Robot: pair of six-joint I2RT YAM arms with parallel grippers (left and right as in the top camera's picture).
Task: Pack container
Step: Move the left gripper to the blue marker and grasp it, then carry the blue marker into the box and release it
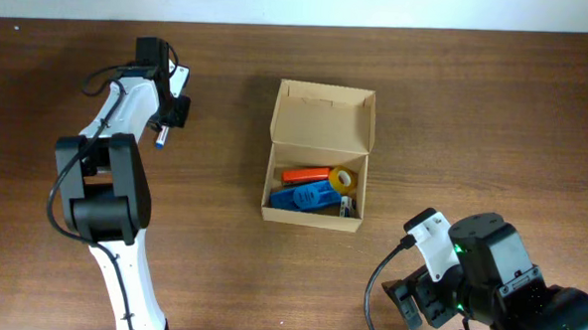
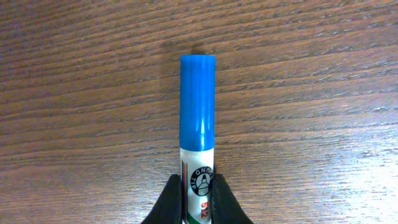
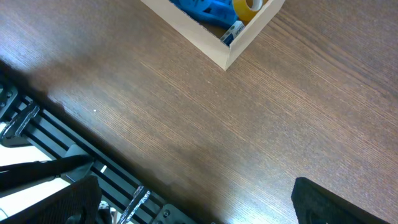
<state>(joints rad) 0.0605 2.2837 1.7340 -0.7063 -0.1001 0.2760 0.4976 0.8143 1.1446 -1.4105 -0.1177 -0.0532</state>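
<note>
Your left gripper (image 2: 198,200) is clamped on a blue-capped marker (image 2: 198,102), well left of the container (image 1: 322,116) on the table (image 1: 476,93). Your right gripper (image 3: 193,190) gapes wide, empty. The open container holds a yellow tape roll (image 1: 344,178) plus orange and blue items.

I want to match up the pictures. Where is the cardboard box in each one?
Overhead: the cardboard box sits near the middle, with its lid open.
Left wrist: not in it; only a blue marker shows.
Right wrist: just one corner of the box, at the top edge.
Shared landmark: the yellow tape roll inside the box, also seen in the right wrist view.
</note>
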